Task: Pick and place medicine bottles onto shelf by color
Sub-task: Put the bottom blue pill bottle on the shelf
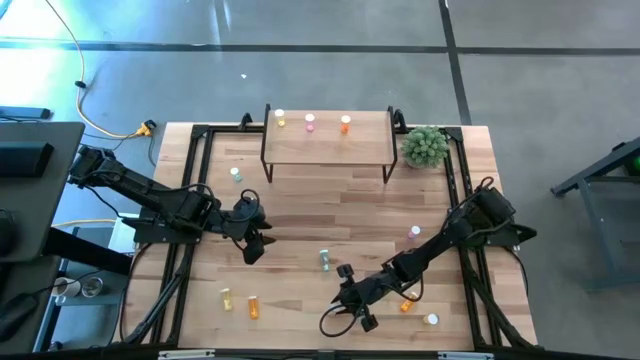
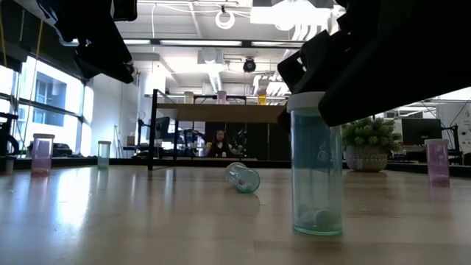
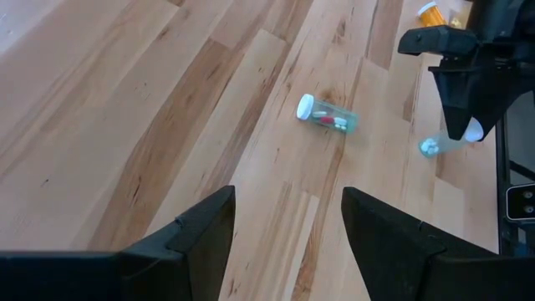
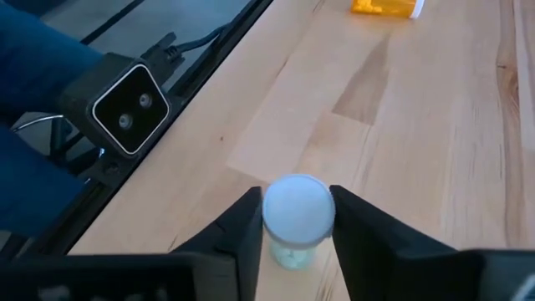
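Observation:
My right gripper (image 1: 350, 312) is near the table's front edge, shut on the white cap of an upright green medicine bottle (image 2: 316, 177). My left gripper (image 1: 255, 245) is open and empty over the left middle of the table. A second green bottle (image 3: 326, 115) lies on its side ahead of it. The light-wood shelf (image 1: 328, 140) stands at the far edge and carries a yellow bottle (image 1: 280, 118), a pink bottle (image 1: 310, 122) and an orange bottle (image 1: 345, 123), all upright on its top. My right gripper pinches the green bottle's white cap (image 4: 298, 209) between its two fingers, one on each side. The fingers come from above, slanting down. The bottle is upright below them, and in the low view its base (image 2: 318, 230) looks to be on the tabletop.
Loose bottles on the table: green upright (image 1: 236, 174) at the left, pink (image 1: 414, 232) at the right, yellow (image 1: 226, 298) and orange (image 1: 253, 307) lying near the front left, orange (image 1: 407, 303) and a white-capped one (image 1: 431, 320) at the front right. A green plant (image 1: 425, 147) stands beside the shelf.

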Controlling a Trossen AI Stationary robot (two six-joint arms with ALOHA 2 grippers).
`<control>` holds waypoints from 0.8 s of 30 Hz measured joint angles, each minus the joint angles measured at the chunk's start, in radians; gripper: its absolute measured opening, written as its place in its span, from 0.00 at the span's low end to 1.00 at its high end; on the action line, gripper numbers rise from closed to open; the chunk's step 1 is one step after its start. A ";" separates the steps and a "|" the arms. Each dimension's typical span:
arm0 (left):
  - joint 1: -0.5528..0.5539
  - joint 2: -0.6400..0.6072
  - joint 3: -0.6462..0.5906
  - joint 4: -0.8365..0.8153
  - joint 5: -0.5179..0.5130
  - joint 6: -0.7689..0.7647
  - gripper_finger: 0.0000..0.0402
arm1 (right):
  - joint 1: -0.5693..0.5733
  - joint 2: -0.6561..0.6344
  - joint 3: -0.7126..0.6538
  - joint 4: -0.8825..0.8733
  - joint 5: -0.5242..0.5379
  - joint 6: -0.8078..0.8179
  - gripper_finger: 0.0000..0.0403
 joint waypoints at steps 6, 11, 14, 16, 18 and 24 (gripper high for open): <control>0.000 0.000 0.000 0.000 0.000 0.000 0.52 | 0.000 0.000 0.000 0.001 0.000 0.000 0.25; 0.000 0.000 0.000 0.000 0.000 0.003 0.52 | -0.007 -0.016 0.000 0.007 0.000 0.008 0.25; 0.000 0.000 0.000 0.000 -0.001 0.003 0.52 | -0.022 -0.049 0.000 0.004 0.026 0.007 0.25; 0.000 0.000 0.000 0.000 -0.002 0.016 0.52 | -0.038 -0.077 0.000 -0.006 0.062 0.001 0.25; 0.000 0.000 0.000 0.000 -0.004 0.035 0.52 | -0.057 -0.108 0.000 -0.024 0.093 -0.006 0.25; 0.000 0.000 0.000 -0.001 -0.004 0.056 0.52 | -0.134 -0.212 0.000 -0.061 0.137 -0.038 0.25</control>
